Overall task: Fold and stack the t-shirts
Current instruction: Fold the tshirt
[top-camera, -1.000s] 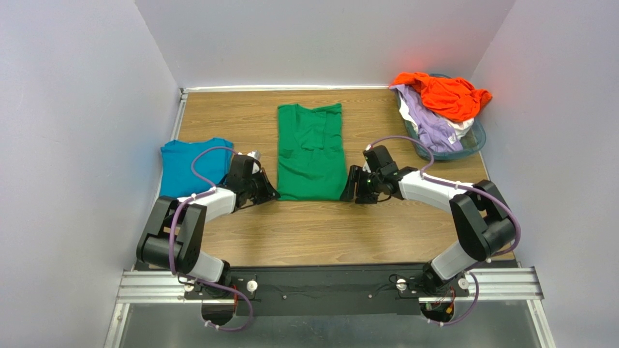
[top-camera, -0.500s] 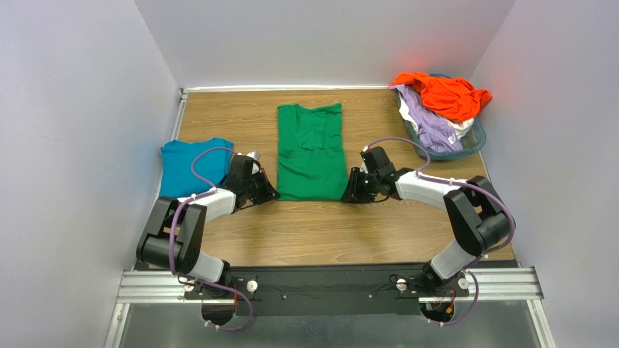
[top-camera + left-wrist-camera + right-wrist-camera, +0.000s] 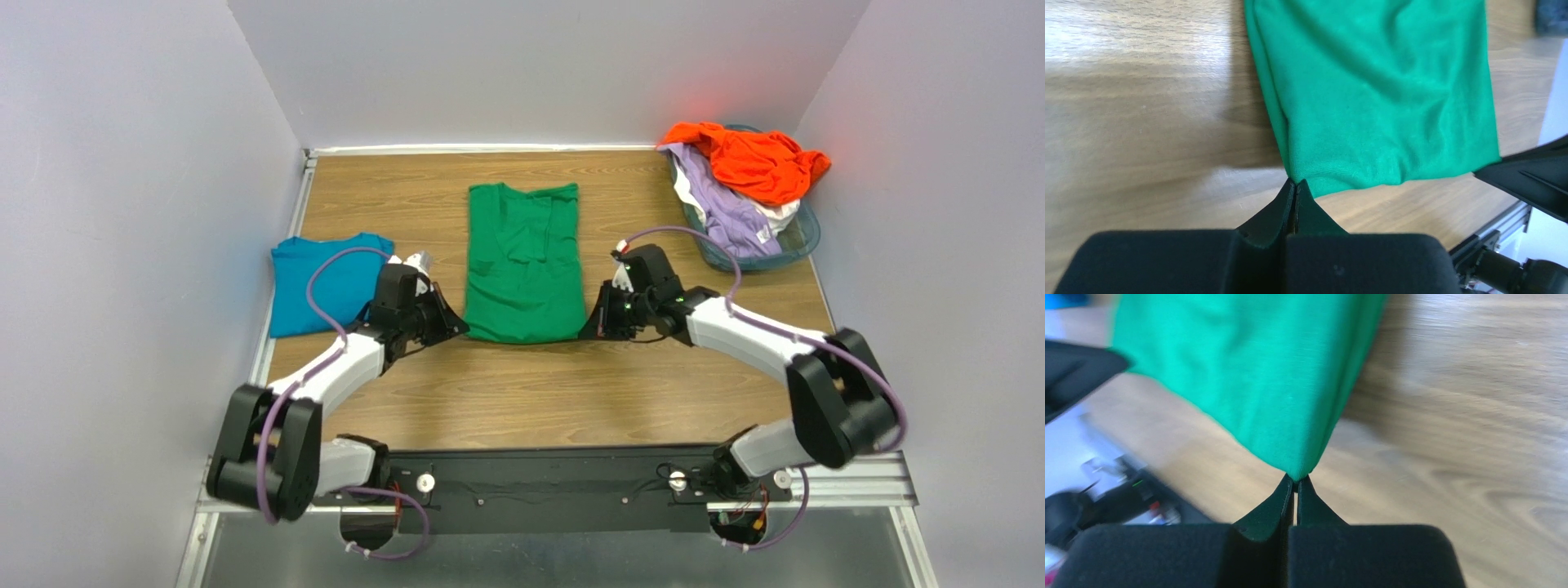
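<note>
A bright green t-shirt (image 3: pixel 525 260), folded into a long strip, lies in the middle of the table. My left gripper (image 3: pixel 456 328) is shut on its near left corner (image 3: pixel 1295 179). My right gripper (image 3: pixel 589 331) is shut on its near right corner (image 3: pixel 1296 475). In both wrist views the near hem (image 3: pixel 1389 122) lifts slightly off the wood. A folded teal-blue t-shirt (image 3: pixel 319 282) lies flat at the left. Orange (image 3: pixel 748 159), lavender (image 3: pixel 726 211) and white (image 3: pixel 778 213) t-shirts are heaped in the basket.
The clear bluish plastic basket (image 3: pixel 797 240) stands at the back right corner against the right wall. Grey walls close the table on the left, back and right. Both arm bases sit on the black rail (image 3: pixel 540 480) at the near edge.
The right gripper has closed on the green shirt's near right corner. Both arms have drawn back a little, and the shirt's near hem has risen slightly.
</note>
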Robot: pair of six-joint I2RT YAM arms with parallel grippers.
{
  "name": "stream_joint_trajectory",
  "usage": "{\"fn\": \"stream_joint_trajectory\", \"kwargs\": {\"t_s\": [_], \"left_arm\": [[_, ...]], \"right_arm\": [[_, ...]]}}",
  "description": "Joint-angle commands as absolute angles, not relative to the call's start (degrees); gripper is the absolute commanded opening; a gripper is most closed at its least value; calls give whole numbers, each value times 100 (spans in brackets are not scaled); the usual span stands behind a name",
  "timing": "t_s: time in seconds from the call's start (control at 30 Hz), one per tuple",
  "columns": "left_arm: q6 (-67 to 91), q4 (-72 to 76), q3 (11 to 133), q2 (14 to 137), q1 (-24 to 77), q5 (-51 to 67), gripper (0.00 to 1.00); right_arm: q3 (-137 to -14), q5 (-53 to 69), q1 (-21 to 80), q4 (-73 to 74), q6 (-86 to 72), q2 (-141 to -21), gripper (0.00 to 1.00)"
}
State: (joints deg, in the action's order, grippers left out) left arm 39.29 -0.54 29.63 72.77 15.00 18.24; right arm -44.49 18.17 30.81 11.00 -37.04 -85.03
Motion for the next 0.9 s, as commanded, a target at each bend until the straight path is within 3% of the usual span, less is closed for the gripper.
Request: {"fn": "stream_joint_trajectory", "kwargs": {"t_s": [0.0,0.37,0.87], "left_arm": [[3964,-755,3058,6514,1477,1653,0],[3806,-1353,3427,4194,1485,1723,0],[3885,-1644,3621,3305,1485,1530,0]], "right_arm": [[-4438,2574,3138,1643,-3665,-7718,5],[-4860,3348,3138,2469,-3726,-6382,6],[-4939,3894,3138,2575,-4008,-5994,6]]}}
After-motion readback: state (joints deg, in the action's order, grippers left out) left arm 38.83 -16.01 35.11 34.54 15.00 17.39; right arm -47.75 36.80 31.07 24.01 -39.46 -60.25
